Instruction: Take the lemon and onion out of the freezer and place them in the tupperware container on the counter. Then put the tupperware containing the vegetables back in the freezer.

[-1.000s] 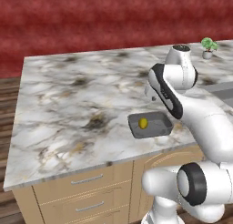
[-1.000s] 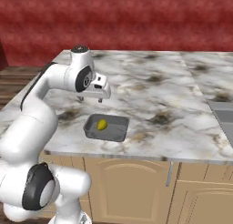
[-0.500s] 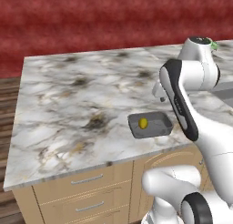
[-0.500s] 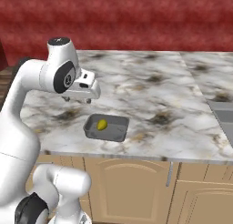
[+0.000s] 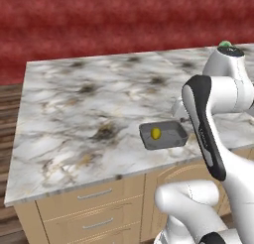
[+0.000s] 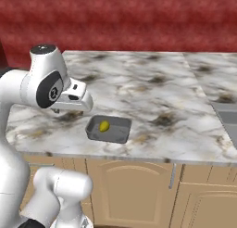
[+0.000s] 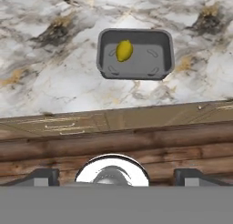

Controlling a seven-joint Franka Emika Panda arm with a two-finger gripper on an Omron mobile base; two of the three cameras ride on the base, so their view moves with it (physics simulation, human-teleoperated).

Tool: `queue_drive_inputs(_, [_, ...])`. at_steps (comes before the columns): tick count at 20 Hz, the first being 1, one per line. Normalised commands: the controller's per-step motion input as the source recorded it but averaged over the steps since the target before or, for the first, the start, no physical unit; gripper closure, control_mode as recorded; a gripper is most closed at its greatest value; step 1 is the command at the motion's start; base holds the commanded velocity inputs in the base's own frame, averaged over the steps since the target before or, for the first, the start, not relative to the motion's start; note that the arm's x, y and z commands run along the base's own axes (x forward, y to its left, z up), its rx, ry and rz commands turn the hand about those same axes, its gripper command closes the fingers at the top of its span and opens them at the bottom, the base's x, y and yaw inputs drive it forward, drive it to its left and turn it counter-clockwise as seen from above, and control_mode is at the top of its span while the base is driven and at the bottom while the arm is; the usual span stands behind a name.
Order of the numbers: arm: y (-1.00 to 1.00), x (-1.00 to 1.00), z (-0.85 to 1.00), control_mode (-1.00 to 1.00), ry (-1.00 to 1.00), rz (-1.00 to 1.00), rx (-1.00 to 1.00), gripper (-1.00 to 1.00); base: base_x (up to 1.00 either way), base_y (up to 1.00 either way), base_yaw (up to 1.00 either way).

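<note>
The lemon [image 5: 156, 133] [image 6: 104, 126] [image 7: 124, 50], small, yellow and oval, lies inside the dark grey tupperware container [image 5: 172, 140] [image 6: 118, 135] [image 7: 150, 63]. That shallow tray rests near the front edge of the marble counter [image 5: 89, 114] [image 6: 152, 92] [image 7: 54, 82]. My gripper [image 6: 68, 109] [image 7: 116, 175] hangs open with nothing between its fingers. It is raised above the counter's front edge, to the left of the tray in the right base view and apart from it. The onion and the freezer are out of view.
Light wooden drawers [image 5: 94, 208] and cabinet doors [image 6: 134, 190] run under the counter. A sink [image 6: 227, 117] is set into the counter at the far right. A small green plant [image 5: 225, 43] stands behind my arm. A red wall closes the back.
My arm has swung up and back, carrying the open hand away from the tray toward the counter's front edge. The lemon and the tray have stayed in place.
</note>
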Motion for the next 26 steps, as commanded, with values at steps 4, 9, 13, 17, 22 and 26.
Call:
queue_drive_inputs(4, [0.0, 0.0, 0.0, 1.0, 0.0, 0.0, 0.0, -1.0, -0.98, 0.45, 0.01])
queue_drive_inputs(9, [0.0, 0.0, 0.0, 1.0, 0.0, 0.0, 0.0, -1.0, -0.94, 0.84, 0.22])
queue_drive_inputs(13, [0.0, 0.0, 0.0, 1.0, 0.0, 0.0, 0.0, -1.0, -0.33, 0.94, 0.65])
queue_drive_inputs(17, [0.0, 0.0, 0.0, 1.0, 0.0, 0.0, 0.0, -1.0, -0.05, 0.96, 0.71])
queue_drive_inputs(22, [0.0, 0.0, 0.0, 1.0, 0.0, 0.0, 0.0, -1.0, 0.11, 0.92, 0.65])
queue_drive_inputs(26, [0.0, 0.0, 0.0, 1.0, 0.0, 0.0, 0.0, -1.0, 0.57, 0.71, 0.55])
